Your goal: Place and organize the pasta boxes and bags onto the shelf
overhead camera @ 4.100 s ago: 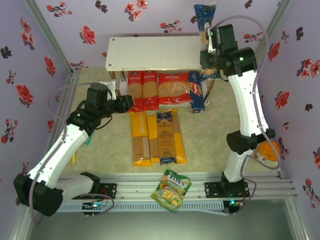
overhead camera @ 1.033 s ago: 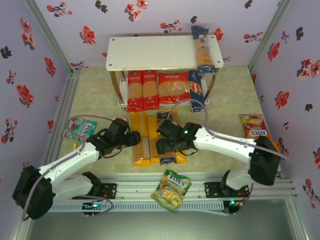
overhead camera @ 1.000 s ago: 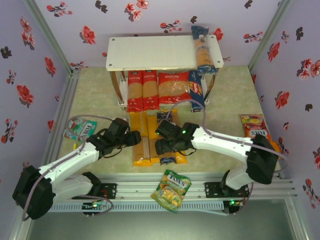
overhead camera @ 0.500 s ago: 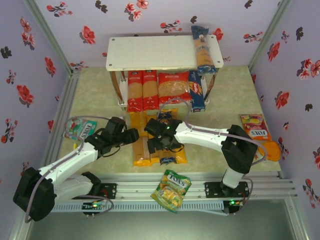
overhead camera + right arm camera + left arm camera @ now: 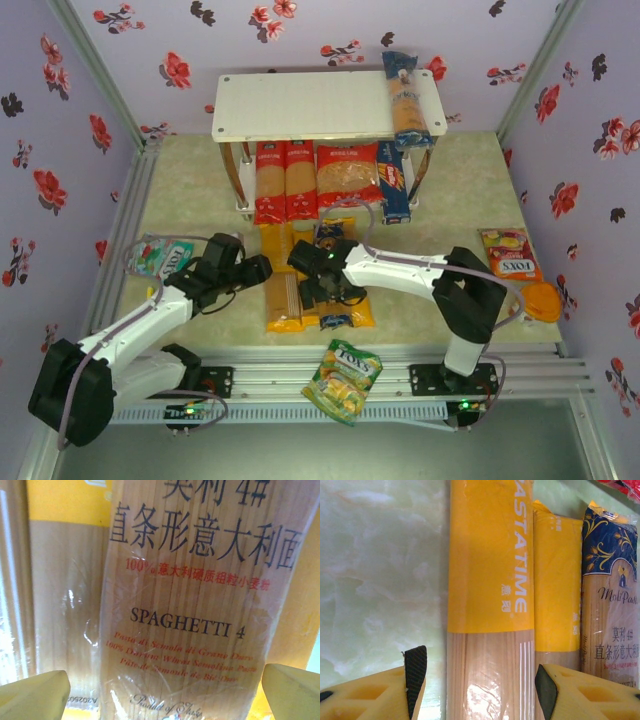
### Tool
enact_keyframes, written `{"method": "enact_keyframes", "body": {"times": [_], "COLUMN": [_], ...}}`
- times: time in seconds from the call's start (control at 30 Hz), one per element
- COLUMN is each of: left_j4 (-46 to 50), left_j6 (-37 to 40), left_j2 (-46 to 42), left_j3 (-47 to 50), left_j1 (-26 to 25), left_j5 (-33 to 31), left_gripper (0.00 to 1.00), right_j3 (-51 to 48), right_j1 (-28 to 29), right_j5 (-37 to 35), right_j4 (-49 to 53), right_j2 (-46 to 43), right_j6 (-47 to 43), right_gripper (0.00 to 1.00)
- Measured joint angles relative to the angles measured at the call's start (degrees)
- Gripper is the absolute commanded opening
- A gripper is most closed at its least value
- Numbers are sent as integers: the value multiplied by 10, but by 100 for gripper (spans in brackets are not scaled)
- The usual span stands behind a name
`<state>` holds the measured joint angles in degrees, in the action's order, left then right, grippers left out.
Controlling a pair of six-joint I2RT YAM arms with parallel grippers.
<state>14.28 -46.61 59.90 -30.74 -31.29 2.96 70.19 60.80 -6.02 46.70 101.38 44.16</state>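
The shelf (image 5: 300, 104) stands at the back with a dark-blue spaghetti bag (image 5: 408, 98) lying on its top board at the right. The lower tier holds two red spaghetti bags (image 5: 284, 181), a wider red bag (image 5: 348, 175) and a dark-blue box (image 5: 394, 186). On the floor in front lie yellow bags (image 5: 281, 290) and a dark-blue bag (image 5: 334, 318). My left gripper (image 5: 262, 269) is open low over the leftmost yellow bag (image 5: 487, 580), its fingers (image 5: 415, 677) on either side of it. My right gripper (image 5: 322, 292) is open, straddling the dark-blue bag (image 5: 200, 605).
A green-yellow snack bag (image 5: 343, 380) lies on the front rail. A red-yellow FOXS bag (image 5: 508, 252) and an orange disc (image 5: 541, 300) sit at the right. A teal FOXS packet (image 5: 160, 257) lies at the left. Shelf legs (image 5: 236, 178) stand just behind the floor bags.
The right arm left the dark-blue bag on the top board, came down and slid left over the floor packs. The left gripper dropped from the shelf and came forward beside the yellow bags.
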Motion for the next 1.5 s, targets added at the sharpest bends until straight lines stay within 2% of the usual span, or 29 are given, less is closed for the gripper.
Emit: {"method": "enact_keyframes", "body": {"times": [0.2, 0.43, 0.63, 0.67, 0.7, 0.77, 0.93, 1.17, 1.5], "left_j4": [-5, -6, -9, -10, -11, -13, -17, -9, 24], "left_j6": [0, 2, 2, 2, 2, 2, 2, 11, 40], "left_j2": [0, 0, 0, 0, 0, 0, 0, 0, 0], "left_j3": [4, 7, 7, 7, 7, 7, 6, -30, -96], "left_j1": [17, 31, 39, 40, 40, 41, 43, 44, 47], "left_j5": [10, 19, 24, 25, 27, 29, 33, 37, 38], "left_gripper": [62, 60, 59, 59, 58, 57, 54, 53, 53], "right_j3": [0, -2, -13, -15, -18, -20, -26, -18, 136], "right_j1": [-11, -31, -35, -35, -35, -35, -35, -35, -30], "right_j5": [10, 29, 42, 45, 46, 48, 50, 61, 36], "right_j4": [-1, -6, -23, -25, -28, -30, -26, 36, 172], "right_j2": [7, 6, 4, 2, -1, -8, -31, -71, -193], "right_j6": [0, 0, 0, 0, 1, 3, 2, -37, -124], "right_gripper": [95, 74, 47, 40, 28, 18, 9, 5, 5]}}
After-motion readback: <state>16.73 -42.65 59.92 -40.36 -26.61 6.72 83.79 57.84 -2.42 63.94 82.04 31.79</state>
